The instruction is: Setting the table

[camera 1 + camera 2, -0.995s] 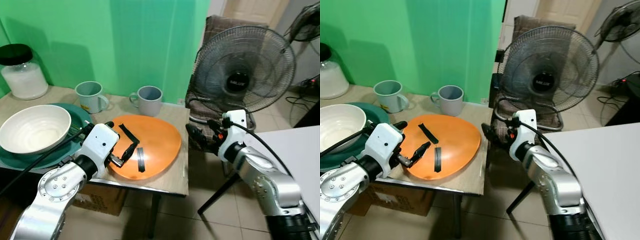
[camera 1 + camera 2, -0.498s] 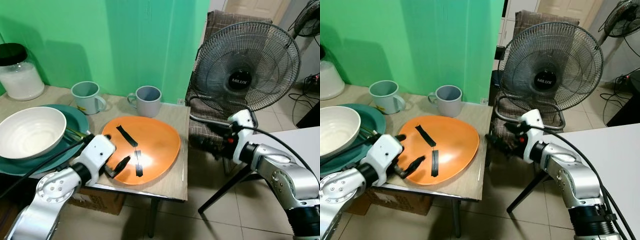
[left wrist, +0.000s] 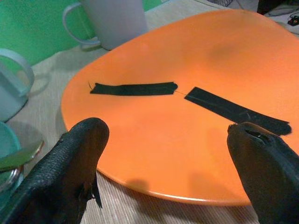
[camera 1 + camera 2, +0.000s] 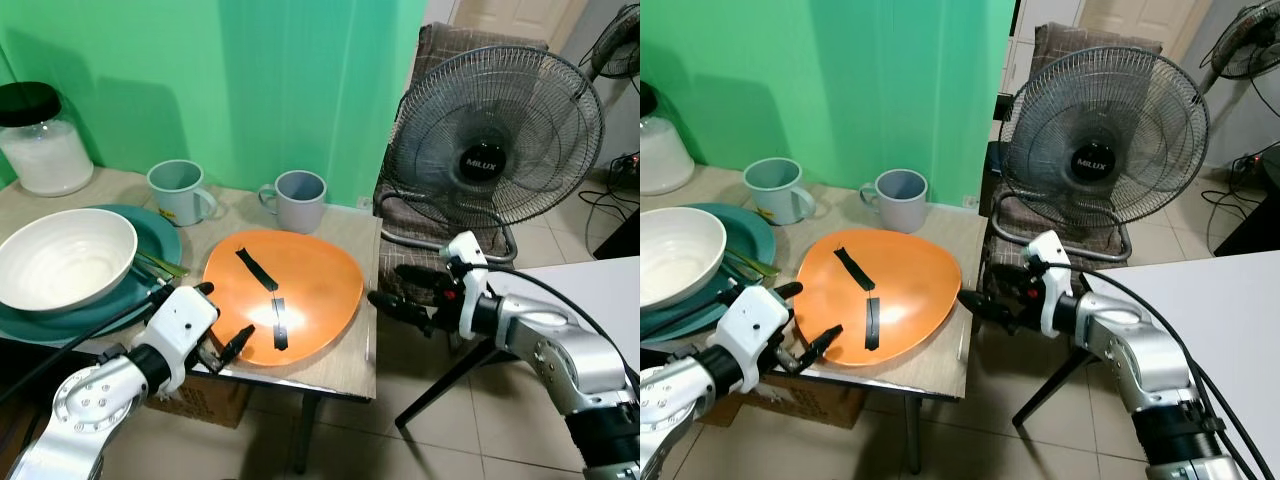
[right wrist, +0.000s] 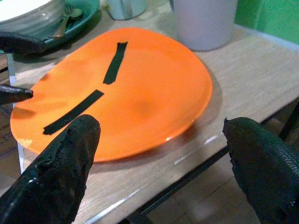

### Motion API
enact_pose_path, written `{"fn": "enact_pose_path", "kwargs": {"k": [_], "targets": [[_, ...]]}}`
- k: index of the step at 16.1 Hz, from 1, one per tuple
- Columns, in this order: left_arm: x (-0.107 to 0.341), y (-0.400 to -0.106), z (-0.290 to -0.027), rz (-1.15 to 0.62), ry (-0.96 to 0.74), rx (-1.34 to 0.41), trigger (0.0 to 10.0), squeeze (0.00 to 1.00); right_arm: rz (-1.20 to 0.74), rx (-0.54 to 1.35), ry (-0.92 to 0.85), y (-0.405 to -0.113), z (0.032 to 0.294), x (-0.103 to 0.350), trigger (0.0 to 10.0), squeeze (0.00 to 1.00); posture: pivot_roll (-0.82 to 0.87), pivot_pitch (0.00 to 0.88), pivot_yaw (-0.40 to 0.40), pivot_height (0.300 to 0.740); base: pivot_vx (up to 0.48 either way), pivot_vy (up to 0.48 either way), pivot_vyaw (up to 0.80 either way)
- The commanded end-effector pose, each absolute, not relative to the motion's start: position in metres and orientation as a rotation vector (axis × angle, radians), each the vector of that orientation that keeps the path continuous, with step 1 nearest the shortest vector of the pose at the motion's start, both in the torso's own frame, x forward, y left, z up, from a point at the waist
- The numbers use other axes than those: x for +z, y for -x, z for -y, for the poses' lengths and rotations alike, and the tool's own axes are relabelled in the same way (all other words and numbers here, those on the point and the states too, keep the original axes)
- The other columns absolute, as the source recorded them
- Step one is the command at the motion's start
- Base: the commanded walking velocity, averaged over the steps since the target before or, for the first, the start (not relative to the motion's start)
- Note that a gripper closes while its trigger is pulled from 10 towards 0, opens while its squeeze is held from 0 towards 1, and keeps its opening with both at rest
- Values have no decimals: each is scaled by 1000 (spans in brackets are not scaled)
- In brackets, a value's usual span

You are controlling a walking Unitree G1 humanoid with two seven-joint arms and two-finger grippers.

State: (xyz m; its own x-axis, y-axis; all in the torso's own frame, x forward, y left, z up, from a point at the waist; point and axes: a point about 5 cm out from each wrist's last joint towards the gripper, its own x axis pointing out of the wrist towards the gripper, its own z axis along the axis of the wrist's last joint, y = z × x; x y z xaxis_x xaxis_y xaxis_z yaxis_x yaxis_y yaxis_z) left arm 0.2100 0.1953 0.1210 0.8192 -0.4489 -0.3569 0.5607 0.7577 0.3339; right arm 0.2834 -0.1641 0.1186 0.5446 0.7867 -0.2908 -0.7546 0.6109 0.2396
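An orange plate (image 5: 135, 93) with two black strips lies on the bench (image 5: 252, 79). A grey mug (image 5: 203, 21) stands behind it. The right gripper (image 5: 159, 163) faces it, jaws wide apart.

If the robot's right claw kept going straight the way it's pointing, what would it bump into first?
Probably the orange plate: the open right gripper points at it from beside the table, though depth is uncertain.

Bright even indoor light; sharp; wrist-view foreground soft.

You have the flat orange plate with two black tape strips (image 4: 283, 296) at the table's (image 4: 350, 368) front right corner. Two grey mugs (image 4: 297, 200) stand behind it. The white bowl (image 4: 66, 259) sits on the teal plate (image 4: 150, 236) to its left.
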Motion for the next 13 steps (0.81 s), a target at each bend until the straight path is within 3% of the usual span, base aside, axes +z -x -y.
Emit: {"fn": "enact_pose_path", "kwargs": {"k": [1, 9, 13], "targets": [[125, -207, -195, -250, -456, -564, 10000, 0, -382, 926, -68, -287, 164, 121, 10000, 0, 1, 29, -101, 740, 0, 0, 0], [106, -188, -204, -356, -485, -584, 10000, 0, -425, 957, -105, -301, 149, 116, 10000, 0, -1, 30, -104, 740, 0, 0, 0], [100, -186, -204, -369, -486, -590, 10000, 0, -492, 954, -325, -307, 136, 114, 10000, 0, 1, 18, -114, 740, 0, 0, 0]]}}
